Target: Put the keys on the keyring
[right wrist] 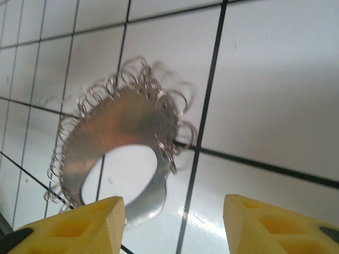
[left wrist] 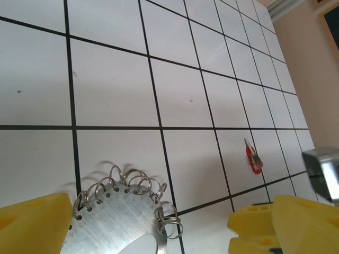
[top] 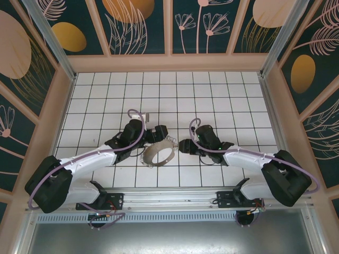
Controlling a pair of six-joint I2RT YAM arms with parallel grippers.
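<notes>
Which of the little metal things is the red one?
The tiny key, lying alone, well apart from the keyring. Its head is red, while the small rings along the keyring's edge are all silvery.

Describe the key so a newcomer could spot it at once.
In the left wrist view, start at the white tiled table, then find the keyring at the bottom edge. Right of it and farther out lies the key, alone, tiny and red-headed, unlike the ring's silvery loops.
</notes>
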